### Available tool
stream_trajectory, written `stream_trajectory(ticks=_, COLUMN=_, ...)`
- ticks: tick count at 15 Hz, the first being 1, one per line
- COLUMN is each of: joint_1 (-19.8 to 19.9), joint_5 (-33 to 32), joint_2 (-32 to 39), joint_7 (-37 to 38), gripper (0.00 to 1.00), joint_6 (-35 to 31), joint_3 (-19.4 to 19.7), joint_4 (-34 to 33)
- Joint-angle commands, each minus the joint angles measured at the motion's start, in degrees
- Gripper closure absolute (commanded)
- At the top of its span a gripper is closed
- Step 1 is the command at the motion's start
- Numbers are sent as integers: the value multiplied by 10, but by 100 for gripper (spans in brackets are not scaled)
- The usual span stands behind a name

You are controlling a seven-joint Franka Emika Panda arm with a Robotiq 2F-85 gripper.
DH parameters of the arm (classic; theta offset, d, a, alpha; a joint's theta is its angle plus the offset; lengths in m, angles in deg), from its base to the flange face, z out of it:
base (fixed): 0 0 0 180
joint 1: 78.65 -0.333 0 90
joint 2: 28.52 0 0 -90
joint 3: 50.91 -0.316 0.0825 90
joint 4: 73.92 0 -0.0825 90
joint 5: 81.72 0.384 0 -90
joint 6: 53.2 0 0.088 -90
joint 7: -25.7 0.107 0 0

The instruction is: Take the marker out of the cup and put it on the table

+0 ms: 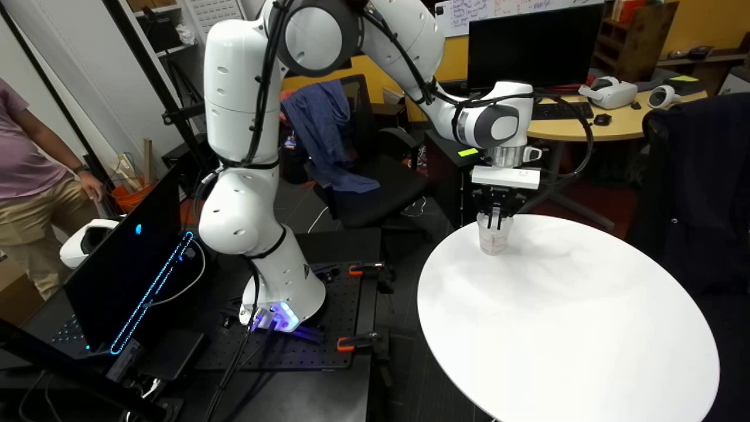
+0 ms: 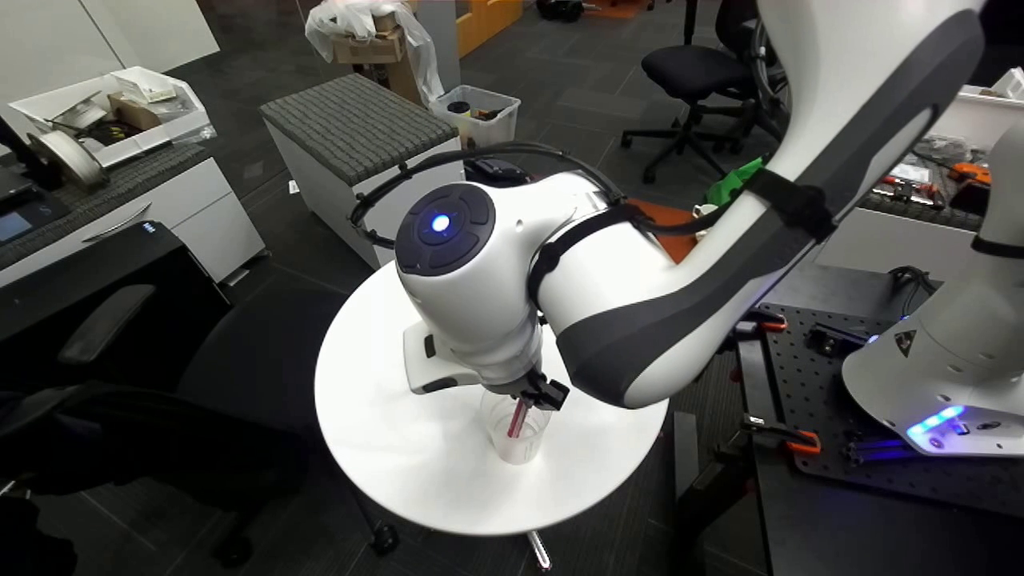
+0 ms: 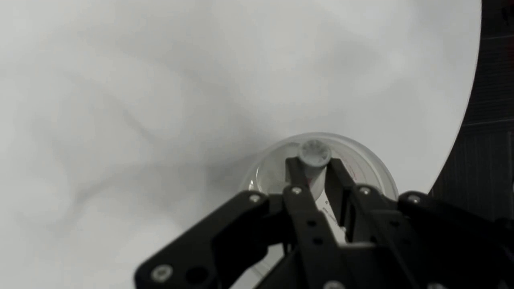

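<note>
The clear cup [image 1: 494, 241] stands upright on the round white table [image 1: 562, 328], close to its edge. It also shows in an exterior view [image 2: 520, 454] and in the wrist view [image 3: 375, 166]. The red marker [image 2: 518, 419] stands in the cup, leaning slightly, with its lower part inside. In the wrist view its grey end [image 3: 314, 153] points up at the camera. My gripper [image 3: 315, 168] points down over the cup, its fingertips at the cup's mouth. The two fingers press on both sides of the marker near its upper end. The gripper's fingertips also show in an exterior view [image 1: 495, 224].
A black office chair with a dark cloth [image 1: 697, 193] stands beside the table. A desk with a monitor [image 1: 533, 50] and headset is behind. The robot's black base table [image 1: 328, 387] with clamps stands apart from the round table. A grey-topped cabinet [image 2: 356, 124] stands near it.
</note>
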Motion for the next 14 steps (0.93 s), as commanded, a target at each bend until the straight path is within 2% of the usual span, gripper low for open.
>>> stream_trajectory(ticks=1, joint_1=2, joint_5=7, joint_2=-1, joint_7=7, gripper=95, joint_6=-2, joint_3=-1, joint_4=-5)
stream_trajectory(ticks=14, joint_1=-1, joint_5=4, joint_2=-8, joint_7=10, gripper=95, joint_6=9, joint_3=-1, joint_4=-9)
